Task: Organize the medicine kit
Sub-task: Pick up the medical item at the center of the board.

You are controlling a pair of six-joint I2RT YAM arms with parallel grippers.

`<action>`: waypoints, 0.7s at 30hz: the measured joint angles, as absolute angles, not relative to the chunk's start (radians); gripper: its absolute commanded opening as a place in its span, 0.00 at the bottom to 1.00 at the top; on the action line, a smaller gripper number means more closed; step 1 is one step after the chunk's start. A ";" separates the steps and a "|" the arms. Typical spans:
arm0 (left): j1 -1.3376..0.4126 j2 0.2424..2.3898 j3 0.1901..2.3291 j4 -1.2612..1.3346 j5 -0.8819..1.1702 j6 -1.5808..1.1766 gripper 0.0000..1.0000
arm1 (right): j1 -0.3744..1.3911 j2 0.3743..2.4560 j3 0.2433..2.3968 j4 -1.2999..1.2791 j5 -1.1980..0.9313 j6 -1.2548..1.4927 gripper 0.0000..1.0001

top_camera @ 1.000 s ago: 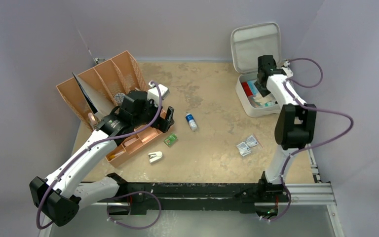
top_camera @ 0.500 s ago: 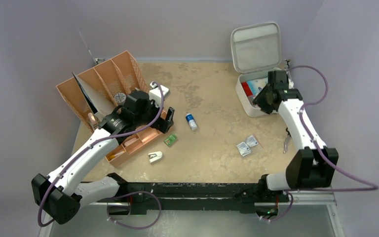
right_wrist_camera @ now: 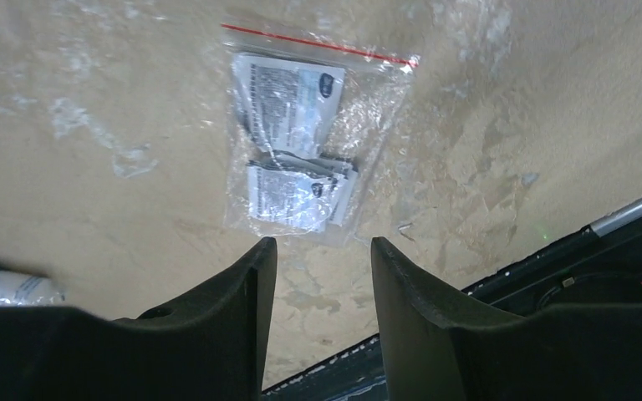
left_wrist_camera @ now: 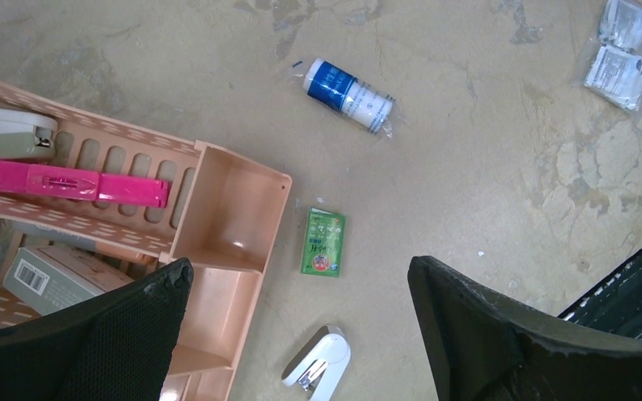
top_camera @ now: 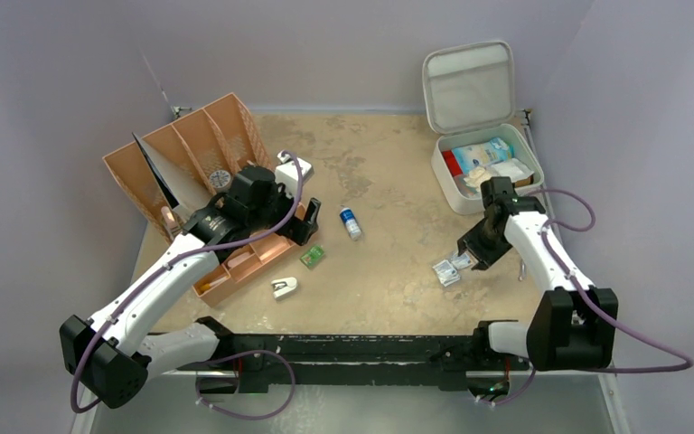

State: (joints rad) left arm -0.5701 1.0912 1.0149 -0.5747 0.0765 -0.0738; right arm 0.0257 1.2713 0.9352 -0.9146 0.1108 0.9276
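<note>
I have the right claw (right_wrist_camera: pixel 323 247) parted and empty just above the packet bag (right_wrist_camera: pixel 301 159) on the bench (top_camera: pixel 389 181); the left claw (left_wrist_camera: pixel 301 280) is spread wide, holding nothing.

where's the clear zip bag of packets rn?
The zip bag lies on the table's right side in the top view, nearer the arms than the open medicine kit, beside the right pincer; the right wrist view shows it just beyond the fingertips.

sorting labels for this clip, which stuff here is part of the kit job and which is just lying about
Likely the job: medicine kit, zip bag of packets, blue-white vial, green sachet.
Just lying about: orange trays, white stapler, pink tool.
</note>
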 measured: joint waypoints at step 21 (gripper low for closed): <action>-0.570 1.089 1.015 -0.575 0.119 -0.067 1.00 | 0.084 1.517 0.875 -0.784 0.036 1.131 0.49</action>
